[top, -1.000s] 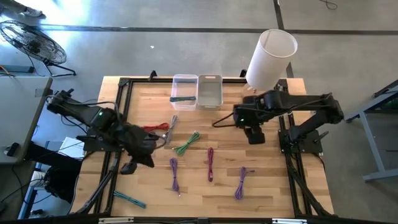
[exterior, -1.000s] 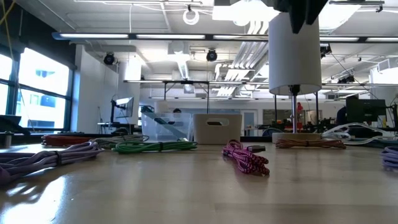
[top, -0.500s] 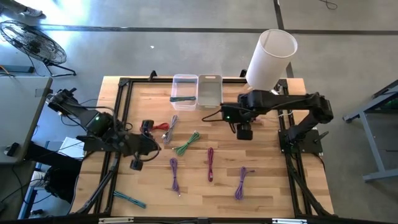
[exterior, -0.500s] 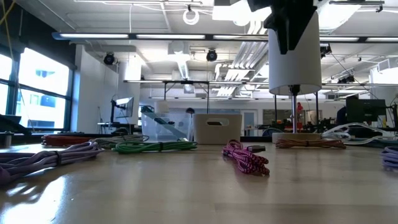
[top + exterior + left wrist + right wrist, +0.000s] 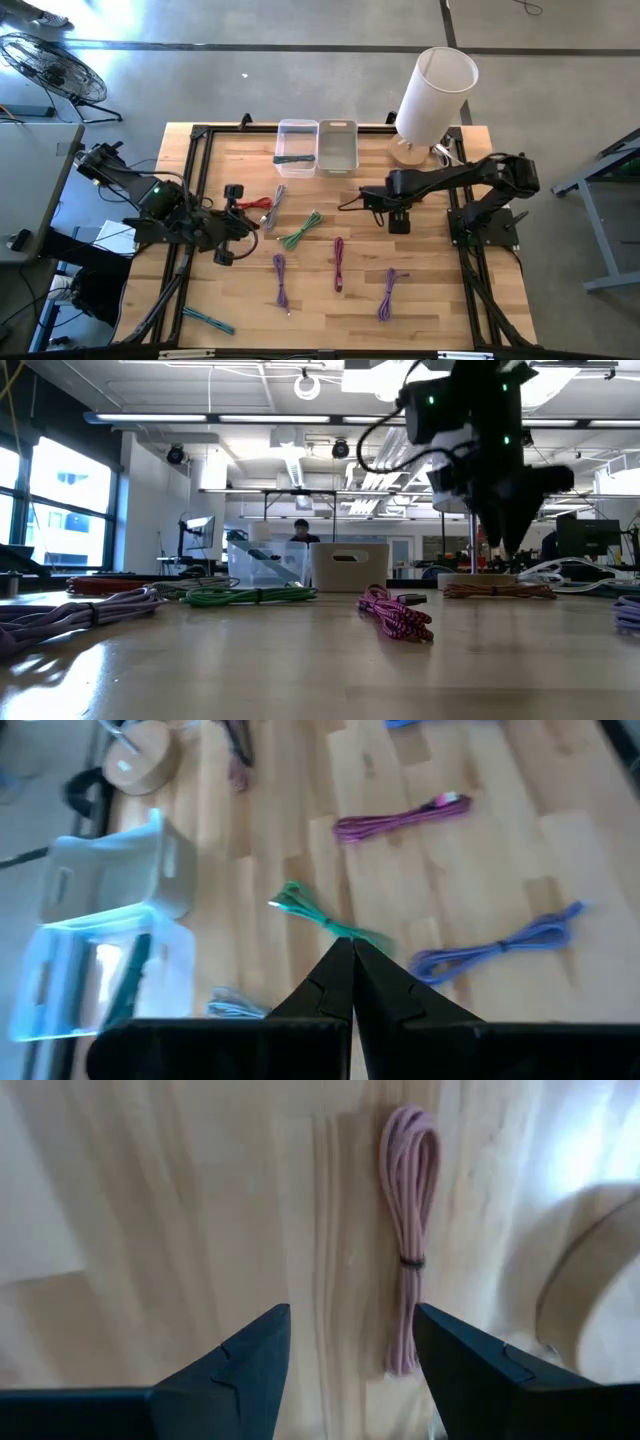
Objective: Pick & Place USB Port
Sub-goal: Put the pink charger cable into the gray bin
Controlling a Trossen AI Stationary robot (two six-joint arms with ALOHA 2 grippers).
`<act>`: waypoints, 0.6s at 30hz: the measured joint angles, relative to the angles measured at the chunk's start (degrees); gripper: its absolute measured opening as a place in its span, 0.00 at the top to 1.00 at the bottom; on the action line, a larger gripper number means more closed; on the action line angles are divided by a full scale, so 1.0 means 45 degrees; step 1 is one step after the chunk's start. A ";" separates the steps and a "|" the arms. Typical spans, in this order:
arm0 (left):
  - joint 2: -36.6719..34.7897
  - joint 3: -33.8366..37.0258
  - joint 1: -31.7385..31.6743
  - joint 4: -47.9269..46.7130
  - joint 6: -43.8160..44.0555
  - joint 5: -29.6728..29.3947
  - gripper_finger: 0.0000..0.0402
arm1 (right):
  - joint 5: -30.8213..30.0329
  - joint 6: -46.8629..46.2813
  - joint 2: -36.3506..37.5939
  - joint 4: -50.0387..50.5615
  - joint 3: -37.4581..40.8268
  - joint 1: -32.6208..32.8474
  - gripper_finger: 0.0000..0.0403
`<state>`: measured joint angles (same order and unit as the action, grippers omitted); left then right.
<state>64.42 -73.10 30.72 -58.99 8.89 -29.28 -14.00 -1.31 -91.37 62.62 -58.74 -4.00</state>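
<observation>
Pale wooden plank counter point(image 5: 440, 300) inside a black metal frame.

Left gripper point(image 5: 232, 222) over the left part of the counter, fingers point(image 5: 352, 982) pressed together, nothing between them. Just right of it lies a coiled red cable point(image 5: 252, 205), and beyond that a grey cable point(image 5: 277, 197) and a bundled green cable point(image 5: 299, 231).

Right gripper point(image 5: 397, 222) hovers over the right half of the counter, near the far side. Its fingers point(image 5: 240, 1365) stand apart with bare wood between them; nothing is held. In the right wrist view a coiled pinkish-tan cable point(image 5: 408, 1230), tied at its middle, lies flat on the counter ahead of the fingers, beside the round wooden base point(image 5: 590, 1270) of the tall white cylinder point(image 5: 434, 92).

At the far edge, mid-counter: a clear plastic bin point(image 5: 297, 147) holding a dark green cable point(image 5: 292, 158), and touching its right side an opaque grey bin point(image 5: 337, 146).

Toward the near side lie a purple cable point(image 5: 280, 277), a magenta cable point(image 5: 339, 262) and a second purple cable point(image 5: 387, 294), each apart from the others. A teal cable point(image 5: 208, 319) sits at the near left corner.

Low view: a person point(image 5: 300, 530) in the room behind the bins.
</observation>
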 joint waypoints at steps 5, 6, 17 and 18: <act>0.0001 0.0000 0.0005 0.0011 -0.0064 -0.1491 1.00 | 0.0133 0.0651 0.0005 -0.0986 0.1164 -0.0903 0.49; 0.0005 0.0000 0.0000 0.0011 -0.0069 -0.1721 1.00 | 0.0110 0.0795 0.0005 -0.1047 0.1269 -0.1085 0.49; 0.0060 -0.0005 0.0000 0.0065 -0.0968 -0.2360 1.00 | 0.1262 0.3533 0.0015 -0.1392 0.1389 -0.2700 0.49; 0.0060 0.0000 0.0000 -0.0008 -0.0921 -0.2357 1.00 | 0.1405 0.3736 0.0015 -0.1386 0.1389 -0.2855 0.49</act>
<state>64.69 -73.10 30.72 -59.02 4.74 -39.89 -7.68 15.50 -91.31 56.38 -52.49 -16.84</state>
